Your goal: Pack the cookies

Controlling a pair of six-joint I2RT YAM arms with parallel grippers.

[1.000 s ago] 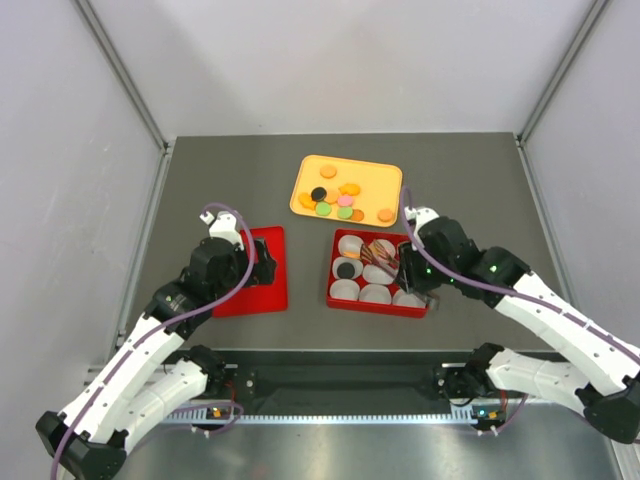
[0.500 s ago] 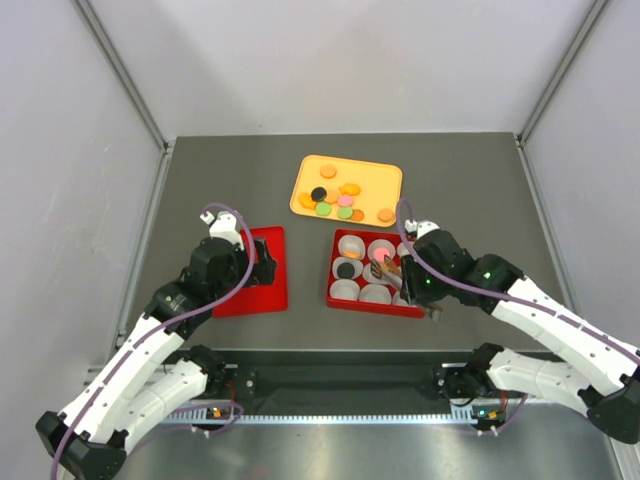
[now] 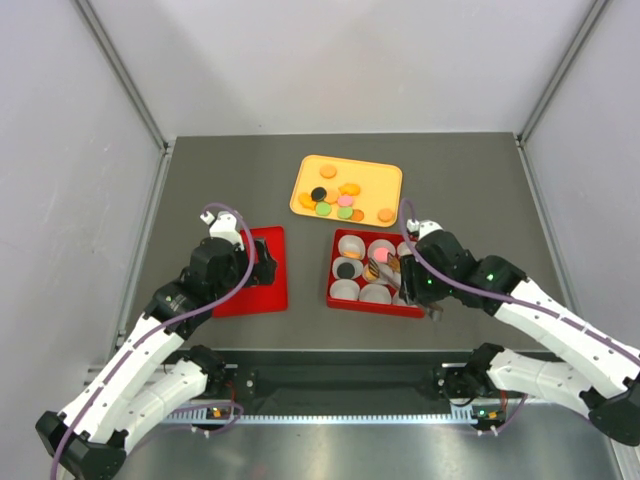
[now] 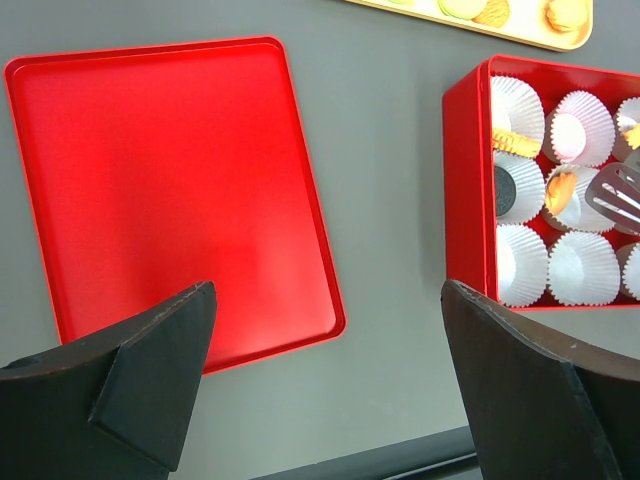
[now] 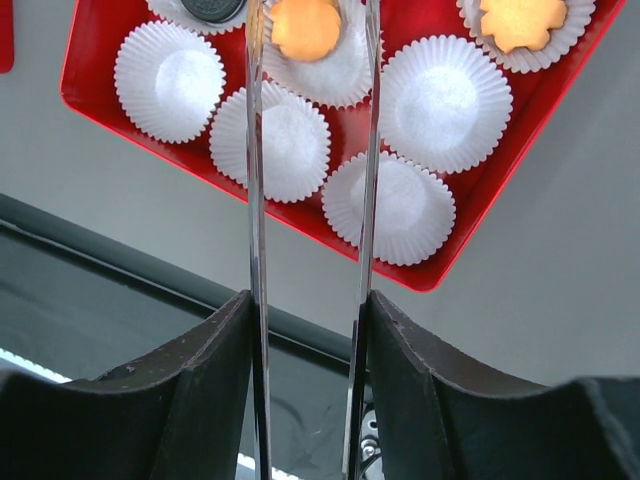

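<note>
Loose cookies (image 3: 336, 200) in orange, green, pink and black lie on the yellow tray (image 3: 310, 168). The red box (image 3: 333, 270) holds white paper cups. Some cups contain cookies: a round orange one (image 5: 306, 27), a black one (image 5: 212, 8), a flower-shaped orange one (image 5: 522, 18) and a pink one (image 4: 568, 135). My right gripper (image 5: 308, 300) is shut on metal tongs (image 5: 257, 200). Their two arms stand apart on either side of the round orange cookie, which rests in its cup. My left gripper (image 4: 330, 290) hangs open and holds nothing, over the red lid (image 4: 160, 190).
The red lid (image 3: 268, 290) lies flat to the left of the box. The black rail (image 5: 100, 250) at the table's near edge runs just below the box. Grey walls enclose the table on three sides.
The right gripper has loosened and the tongs' arms have spread. The orange cookie they carried now lies in a middle cup of the box. The left arm has not moved.
</note>
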